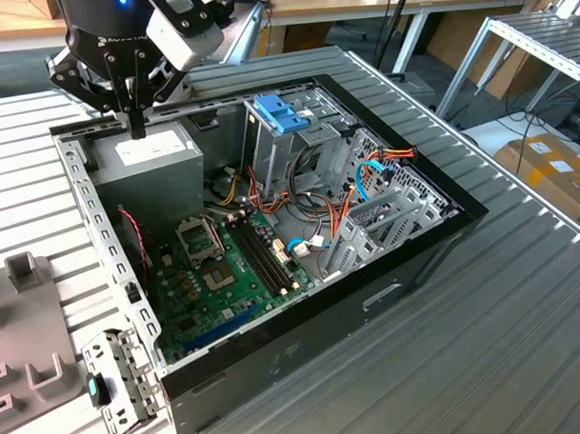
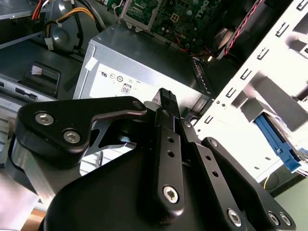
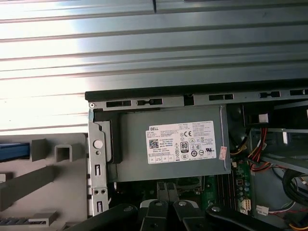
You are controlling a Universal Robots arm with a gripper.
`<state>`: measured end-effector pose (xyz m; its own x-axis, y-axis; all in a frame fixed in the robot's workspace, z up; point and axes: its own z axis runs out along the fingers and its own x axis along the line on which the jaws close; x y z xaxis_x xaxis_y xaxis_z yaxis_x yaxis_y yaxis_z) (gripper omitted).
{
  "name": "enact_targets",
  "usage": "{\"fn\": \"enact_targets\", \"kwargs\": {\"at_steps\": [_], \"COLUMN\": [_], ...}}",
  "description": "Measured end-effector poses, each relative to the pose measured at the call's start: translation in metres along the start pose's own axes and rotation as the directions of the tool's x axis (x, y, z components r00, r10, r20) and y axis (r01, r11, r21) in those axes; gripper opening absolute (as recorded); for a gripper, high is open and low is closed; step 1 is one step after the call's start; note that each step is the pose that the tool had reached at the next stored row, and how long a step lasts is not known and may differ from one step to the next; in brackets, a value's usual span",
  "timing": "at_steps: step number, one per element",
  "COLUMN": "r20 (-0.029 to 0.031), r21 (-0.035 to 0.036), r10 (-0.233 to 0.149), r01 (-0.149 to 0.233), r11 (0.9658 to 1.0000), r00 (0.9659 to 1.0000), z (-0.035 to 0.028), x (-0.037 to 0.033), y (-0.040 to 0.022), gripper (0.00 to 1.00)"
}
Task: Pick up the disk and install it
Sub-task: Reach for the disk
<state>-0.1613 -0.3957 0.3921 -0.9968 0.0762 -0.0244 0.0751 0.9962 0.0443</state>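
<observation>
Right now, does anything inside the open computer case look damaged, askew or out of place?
Nothing stands out. The power supply sits square in its corner, and the gripper hangs above it, holding nothing.

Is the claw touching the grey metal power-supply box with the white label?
Cannot tell. In the exterior view the claw ends over the grey metal power-supply box, at its white label, but no view plainly shows contact or a gap.

Ribbed metal table (image 1: pixel 522 314) here. The open PC case (image 1: pixel 304 342) sits mid-frame in the exterior view, and a grey plastic fixture (image 1: pixel 22 326) rests at lower left.
</observation>
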Motion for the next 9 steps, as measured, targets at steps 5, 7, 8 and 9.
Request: {"fn": "enact_targets", "kwargs": {"at_steps": [5, 7, 8, 9], "r20": [0.0000, 0.0000, 0.0000, 0.0000], "r21": [0.0000, 0.0000, -0.0001, 0.0000], "r10": [0.000, 0.000, 0.000, 0.000], "r01": [0.000, 0.000, 0.000, 0.000], "r11": [1.0000, 1.0000, 1.0000, 1.0000], "r00": [1.0000, 1.0000, 1.0000, 1.0000], "z": [0.0000, -0.0001, -0.0002, -0.0002], "x": [0.0016, 0.0058, 0.0077, 0.0093], "y": [-0.0002, -0.0005, -0.0006, -0.0007], "gripper": [0.11, 0.11, 0.11, 0.11]}}
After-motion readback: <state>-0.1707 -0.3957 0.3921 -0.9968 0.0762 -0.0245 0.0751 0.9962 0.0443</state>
